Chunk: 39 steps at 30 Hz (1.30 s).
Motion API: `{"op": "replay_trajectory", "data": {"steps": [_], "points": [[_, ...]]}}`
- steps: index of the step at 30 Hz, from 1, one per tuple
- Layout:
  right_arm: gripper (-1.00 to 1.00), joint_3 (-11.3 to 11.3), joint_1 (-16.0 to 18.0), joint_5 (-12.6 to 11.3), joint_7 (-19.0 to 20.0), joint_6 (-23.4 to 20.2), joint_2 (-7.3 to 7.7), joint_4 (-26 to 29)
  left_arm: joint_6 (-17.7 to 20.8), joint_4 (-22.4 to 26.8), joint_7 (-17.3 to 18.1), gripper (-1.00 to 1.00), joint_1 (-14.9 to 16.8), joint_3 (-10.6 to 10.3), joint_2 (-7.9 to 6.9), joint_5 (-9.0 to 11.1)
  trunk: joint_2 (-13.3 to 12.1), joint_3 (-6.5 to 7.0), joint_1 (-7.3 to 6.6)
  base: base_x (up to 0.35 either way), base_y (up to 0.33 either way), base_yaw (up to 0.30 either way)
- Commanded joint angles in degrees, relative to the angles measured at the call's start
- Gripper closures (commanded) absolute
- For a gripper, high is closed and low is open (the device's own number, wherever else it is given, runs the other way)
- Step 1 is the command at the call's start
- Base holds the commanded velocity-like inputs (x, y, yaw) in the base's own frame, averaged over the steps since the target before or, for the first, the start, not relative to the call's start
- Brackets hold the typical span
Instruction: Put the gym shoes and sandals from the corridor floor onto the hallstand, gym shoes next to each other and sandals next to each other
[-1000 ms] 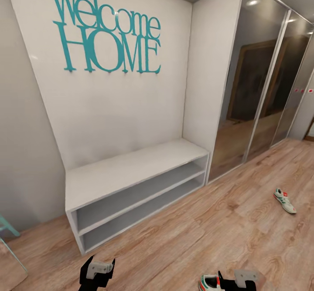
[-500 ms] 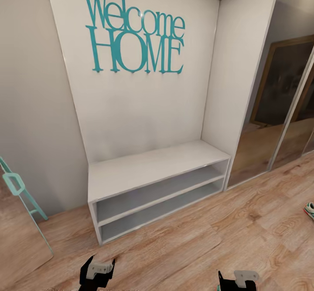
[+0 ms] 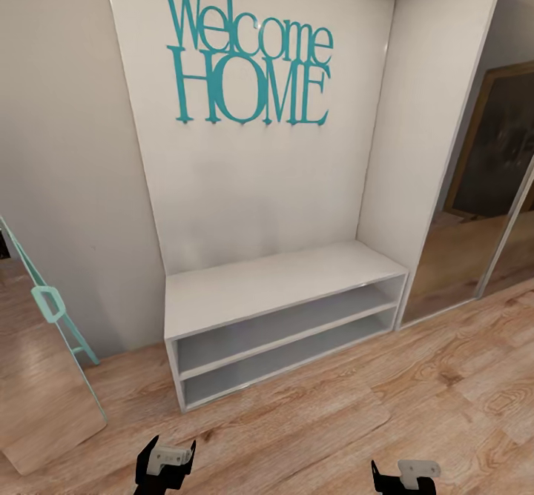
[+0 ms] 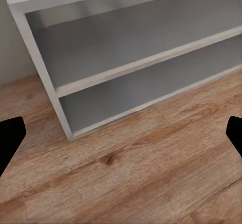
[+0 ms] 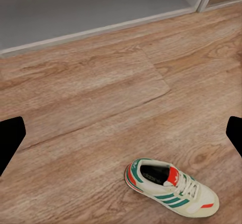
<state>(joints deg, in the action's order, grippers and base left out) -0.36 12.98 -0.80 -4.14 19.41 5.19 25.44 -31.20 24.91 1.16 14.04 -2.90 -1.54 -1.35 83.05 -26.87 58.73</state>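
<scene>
Progress so far looks like zero, judging by the rack. Head view: hallstand [image 3: 274, 287] sits against the far wall under the teal "Welcome HOME" sign [image 3: 248, 50], flat top and both shelf tiers bare, no shoes on it; wood floor [image 3: 334, 421] in front, mirrored wardrobe doors [image 3: 482, 184] to the right, a leaning mirror [image 3: 44, 376] at left. Left gripper [image 3: 165, 465] and right gripper [image 3: 404, 476] poke in at the near edge, nothing between the fingers. Left wrist view: rack's left end close ahead, shelves vacant, black fingers [image 4: 10, 136] spread wide at the frame edges, holding nothing. Right wrist view: one gym shoe [image 5: 171, 186] lies upright on the planks near the robot, well apart from the rack; fingers [image 5: 234, 133] spread wide, not touching it. Other gym shoe and both sandals: can't place them. So all 4 pcs left to do; that shoe seems the likely first grab.
</scene>
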Motion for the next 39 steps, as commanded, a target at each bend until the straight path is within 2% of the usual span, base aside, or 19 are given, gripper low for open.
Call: {"op": "replay_trajectory", "data": {"steps": [1,22,39], "points": [[-1.00,0.0,0.0,-0.1,-0.1,0.2,0.00,0.0,-0.2,0.0,-0.1,-1.00,0.0,-0.2,-0.04,-0.1,0.0,-0.06,0.00,0.000,0.000,0.039],[-1.00,-0.1,0.0,-0.1,-0.1,0.2,0.01,0.0,-0.2,0.0,-0.1,-1.00,0.0,-0.2,-0.04,-0.1,0.0,-0.06,0.00,0.000,0.000,0.011],[-1.00,-0.1,0.0,-0.1,-0.1,0.2,0.02,0.0,-0.2,0.0,-0.1,-1.00,0.0,-0.2,-0.04,-0.1,0.0,-0.06,0.00,0.000,0.000,-0.214]]}}
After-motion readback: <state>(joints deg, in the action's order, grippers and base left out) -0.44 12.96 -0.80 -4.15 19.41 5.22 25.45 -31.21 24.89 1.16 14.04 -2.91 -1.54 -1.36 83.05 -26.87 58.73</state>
